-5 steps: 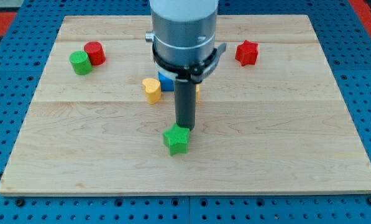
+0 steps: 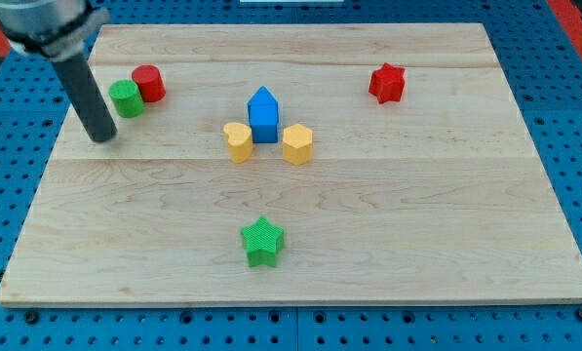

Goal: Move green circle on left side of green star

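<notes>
The green circle (image 2: 126, 98) sits near the board's upper left, touching a red circle (image 2: 149, 83) on its right. The green star (image 2: 262, 241) lies low in the middle of the board, far to the lower right of the green circle. My tip (image 2: 102, 137) rests on the board just below and left of the green circle, a small gap apart from it.
A blue house-shaped block (image 2: 263, 115) stands in the middle with a yellow heart (image 2: 237, 141) at its lower left and a yellow hexagon (image 2: 297, 143) at its lower right. A red star (image 2: 388, 83) lies at the upper right. The wooden board (image 2: 446, 214) lies on a blue pegboard.
My tip has moved from just above the green star to the upper left, beside the green circle. The green star has shifted down and slightly left.
</notes>
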`<state>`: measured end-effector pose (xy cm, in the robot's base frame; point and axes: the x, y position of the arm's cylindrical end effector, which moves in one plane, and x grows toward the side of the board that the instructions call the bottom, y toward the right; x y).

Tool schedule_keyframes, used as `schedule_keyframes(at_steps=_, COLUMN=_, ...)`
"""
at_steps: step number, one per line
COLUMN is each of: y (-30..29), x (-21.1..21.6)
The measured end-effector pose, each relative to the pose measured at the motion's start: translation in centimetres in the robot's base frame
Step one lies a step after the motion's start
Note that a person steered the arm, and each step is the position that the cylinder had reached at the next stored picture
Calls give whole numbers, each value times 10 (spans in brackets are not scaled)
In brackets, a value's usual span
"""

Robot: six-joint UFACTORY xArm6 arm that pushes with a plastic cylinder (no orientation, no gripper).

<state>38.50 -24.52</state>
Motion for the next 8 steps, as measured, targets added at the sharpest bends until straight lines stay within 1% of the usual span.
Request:
schedule_keyframes(at_steps=1, y=-1, x=-60)
schedule_keyframes(at_steps=2, y=31, x=-110)
schedule_keyframes(at_steps=3, y=77, x=-98)
schedule_keyframes(at_steps=4, y=67, x=-69)
schedule_keyframes(at_steps=5, y=64, x=-58)
schedule_keyframes(at_steps=7, y=26, x=-56)
schedule_keyframes(at_steps=8, y=7, x=-49)
